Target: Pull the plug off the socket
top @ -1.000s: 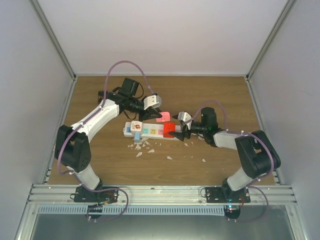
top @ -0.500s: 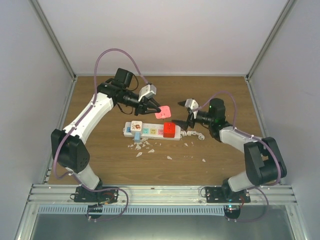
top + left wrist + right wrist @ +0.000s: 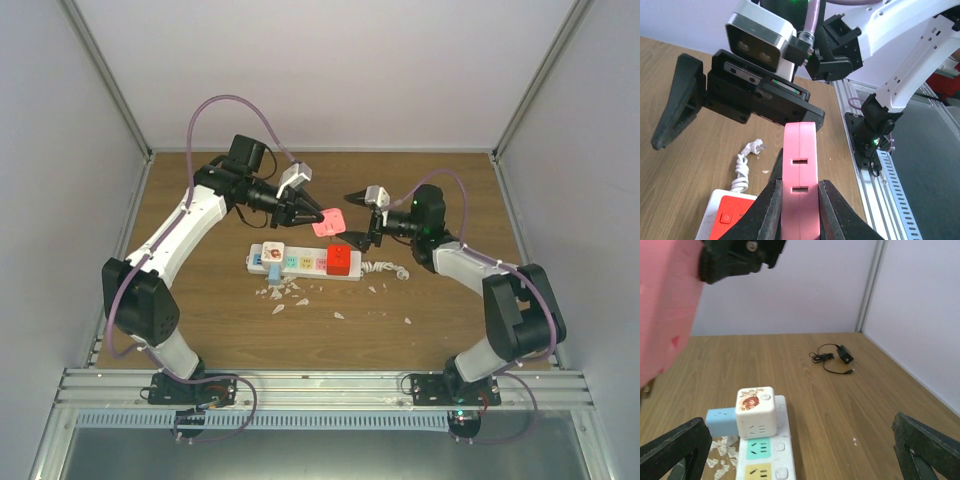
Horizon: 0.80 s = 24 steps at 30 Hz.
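Note:
The socket is a long white power strip (image 3: 298,263) with pastel squares, a red end block (image 3: 340,259) and a coiled white cord (image 3: 387,269). My left gripper (image 3: 318,218) is shut on a pink plug (image 3: 330,222) and holds it in the air behind the strip, clear of it. In the left wrist view the fingers (image 3: 769,212) clamp both flat sides of the pink plug (image 3: 800,170). My right gripper (image 3: 358,218) is open wide and empty, raised above the strip's red end, facing the plug. The strip (image 3: 765,460) shows between its fingers.
A white cube adapter (image 3: 272,254) and a blue plug (image 3: 273,272) sit in the strip's left end, and both show in the right wrist view (image 3: 755,412) (image 3: 720,421). White scraps (image 3: 285,293) litter the wood in front. A black cable with adapter (image 3: 837,356) lies at the back.
My left gripper has lifted the pink plug up and back from the strip. My right gripper has left the strip's red end, risen and opened wide.

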Each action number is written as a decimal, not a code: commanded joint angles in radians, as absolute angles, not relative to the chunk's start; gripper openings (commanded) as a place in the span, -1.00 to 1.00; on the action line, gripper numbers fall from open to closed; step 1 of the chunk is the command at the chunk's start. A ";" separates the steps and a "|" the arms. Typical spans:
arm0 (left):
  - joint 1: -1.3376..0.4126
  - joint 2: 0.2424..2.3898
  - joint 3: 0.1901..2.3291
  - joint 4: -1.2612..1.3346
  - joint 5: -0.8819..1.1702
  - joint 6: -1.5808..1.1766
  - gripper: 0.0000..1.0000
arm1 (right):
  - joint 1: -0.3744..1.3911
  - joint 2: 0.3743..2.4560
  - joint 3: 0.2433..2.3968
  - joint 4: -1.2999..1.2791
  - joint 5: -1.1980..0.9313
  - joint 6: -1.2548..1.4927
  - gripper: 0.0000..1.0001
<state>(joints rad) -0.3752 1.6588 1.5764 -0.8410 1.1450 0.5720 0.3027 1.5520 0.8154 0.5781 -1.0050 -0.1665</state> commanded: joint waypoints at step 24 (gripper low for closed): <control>-0.404 1.657 1.557 -0.755 1.164 0.522 -1.00 | 0.361 1.467 0.840 0.657 -0.999 -0.159 0.99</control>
